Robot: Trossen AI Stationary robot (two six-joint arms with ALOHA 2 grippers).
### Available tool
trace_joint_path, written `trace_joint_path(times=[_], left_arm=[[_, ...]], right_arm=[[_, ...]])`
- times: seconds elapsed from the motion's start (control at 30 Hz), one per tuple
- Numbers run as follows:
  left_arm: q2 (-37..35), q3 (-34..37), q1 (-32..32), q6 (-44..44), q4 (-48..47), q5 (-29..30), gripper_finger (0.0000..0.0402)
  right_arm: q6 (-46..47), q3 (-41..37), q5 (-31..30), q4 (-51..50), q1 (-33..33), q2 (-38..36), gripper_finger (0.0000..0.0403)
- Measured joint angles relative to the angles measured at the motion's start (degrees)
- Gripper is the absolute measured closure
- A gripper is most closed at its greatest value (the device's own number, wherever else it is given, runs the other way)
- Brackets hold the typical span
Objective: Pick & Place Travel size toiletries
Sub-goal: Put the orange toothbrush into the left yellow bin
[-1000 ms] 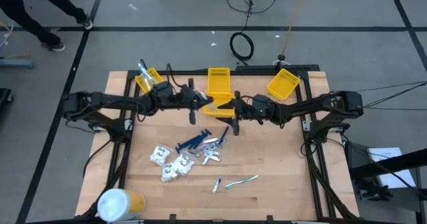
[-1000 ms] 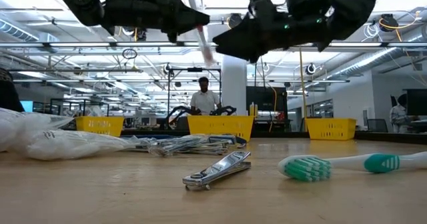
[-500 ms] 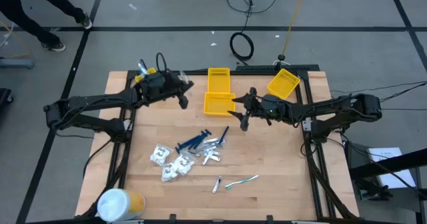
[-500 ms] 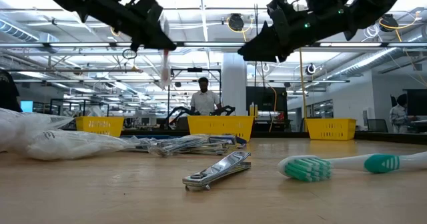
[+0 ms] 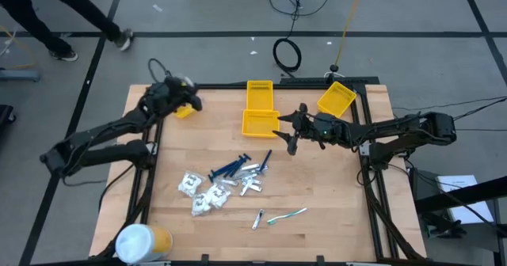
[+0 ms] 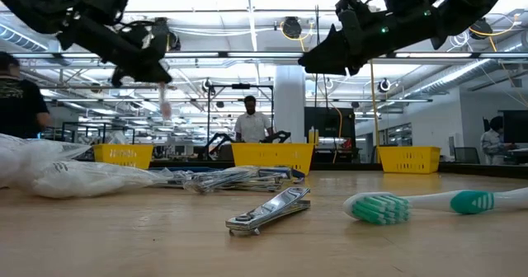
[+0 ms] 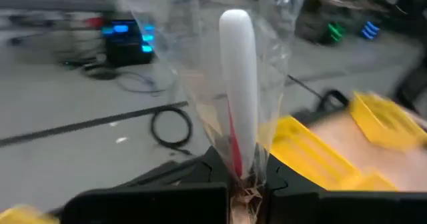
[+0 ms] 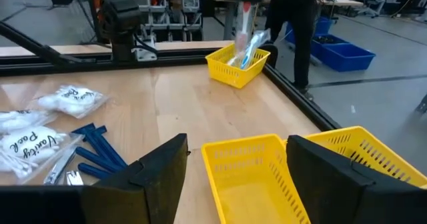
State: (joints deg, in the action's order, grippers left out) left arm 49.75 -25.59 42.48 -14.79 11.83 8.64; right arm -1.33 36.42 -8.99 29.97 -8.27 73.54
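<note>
High view: our left gripper [image 5: 187, 101], clamped on a wrapped toothbrush [image 7: 238, 111] hanging upright, hovers over the far-left corner bin [image 5: 184, 110]; our right gripper [image 5: 290, 134] gapes wide.

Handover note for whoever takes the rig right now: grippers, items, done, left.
Left gripper: shut on a wrapped toothbrush, over the far-left yellow bin, which already holds wrapped items.
Right gripper: open, empty, above the table beside the middle yellow bins.
On the table: blue razors, white packets, a nail clipper, a green toothbrush.
Done: some items binned.
Left: drop this toothbrush, then clear the pile.
</note>
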Motion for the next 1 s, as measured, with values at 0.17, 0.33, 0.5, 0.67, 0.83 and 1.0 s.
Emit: trace_joint_path(times=[0.17,0.33,0.5,0.67,0.83,1.0], left_arm=[[-4.75,0.10,2.58,-2.95,-9.19,11.30,0.0397],[-5.29,0.10,3.56,-8.33,-18.42,16.90,0.0391],[-4.80,0.10,4.69,-9.19,-22.36,21.01,0.0396],[-4.80,0.11,5.90,-9.94,-21.26,21.07,0.0374],[-4.80,0.10,7.75,-12.20,-23.27,21.55,0.0348],[-4.78,0.10,9.79,-14.68,-25.21,21.42,0.0318]], right_arm=[[0.01,0.00,-0.02,0.03,0.00,0.00,0.0165],[0.00,0.00,-0.02,0.16,0.00,0.00,0.0165],[-0.08,0.00,-0.16,0.19,0.00,0.01,0.0165],[-0.12,0.00,-0.15,0.19,0.00,0.02,0.0165],[-0.23,0.00,-0.07,0.19,0.00,0.02,0.0165],[-0.21,0.00,-0.02,0.19,0.00,0.02,0.0165]])
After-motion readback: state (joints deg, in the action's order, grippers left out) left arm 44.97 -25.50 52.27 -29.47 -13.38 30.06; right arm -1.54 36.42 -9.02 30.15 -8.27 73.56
